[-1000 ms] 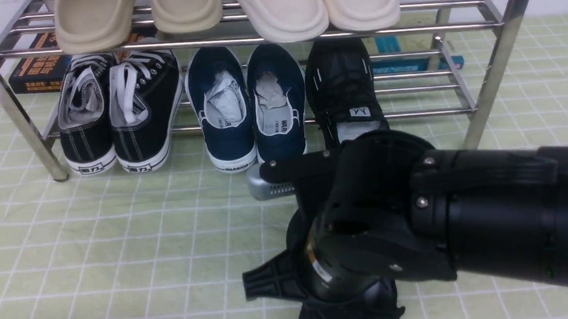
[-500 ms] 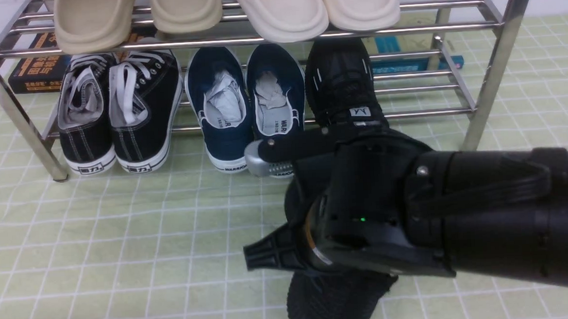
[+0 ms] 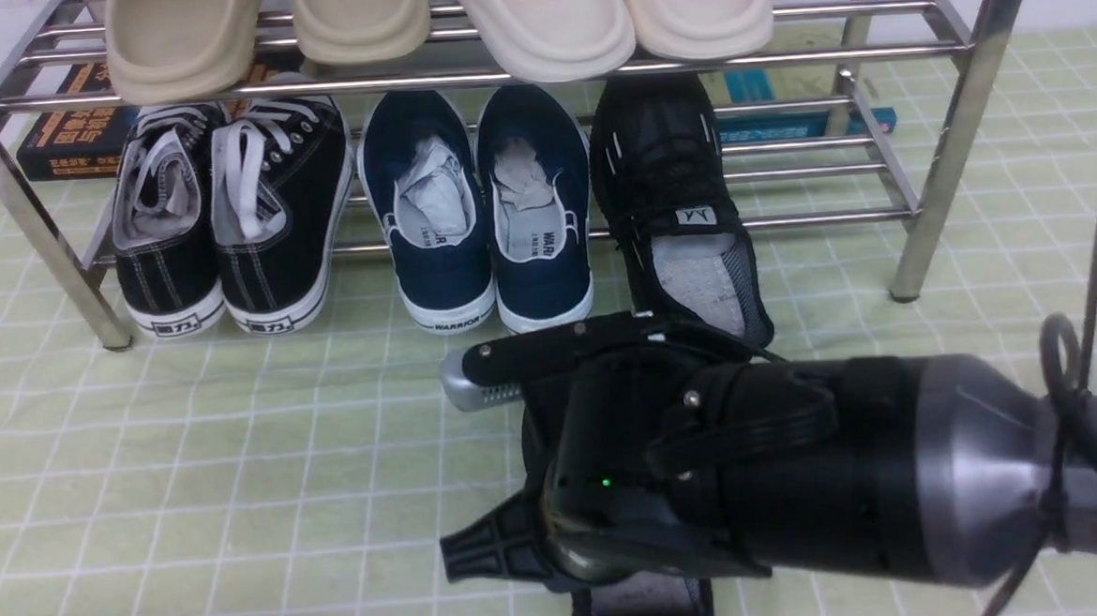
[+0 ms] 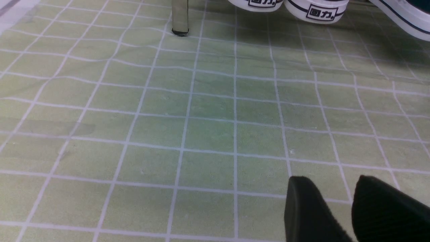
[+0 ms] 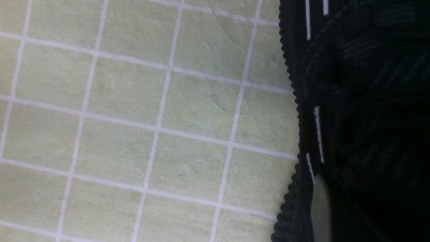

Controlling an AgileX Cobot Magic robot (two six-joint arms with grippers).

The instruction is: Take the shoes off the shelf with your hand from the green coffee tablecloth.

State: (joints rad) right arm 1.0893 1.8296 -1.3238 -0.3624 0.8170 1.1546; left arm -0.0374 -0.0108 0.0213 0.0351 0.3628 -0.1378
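One black knit shoe [image 3: 663, 170] with white dash marks stands on the lower tier of the chrome shelf [image 3: 937, 194], its heel over the front bar. The other black shoe [image 3: 639, 608] lies on the green coffee tablecloth [image 3: 237, 456] at the near edge, mostly hidden under my right gripper [image 3: 558, 495]. In the right wrist view this shoe [image 5: 362, 101] fills the side by the jaws, which are hidden, so their state does not show. My left gripper [image 4: 331, 188] hovers low over bare cloth, its fingertips apart with nothing between them.
Black canvas sneakers with white laces [image 3: 225, 222] and navy slip-ons [image 3: 478, 218] share the lower tier. Beige slippers [image 3: 355, 18] sit on the top tier. Books [image 3: 70, 136] lie behind the shelf. A shelf leg [image 4: 179, 16] stands ahead of the left gripper.
My right arm has dropped lower and drawn back toward me, uncovering the heel of the shoe on the shelf. The shoe under it has sunk toward the frame's lower edge.
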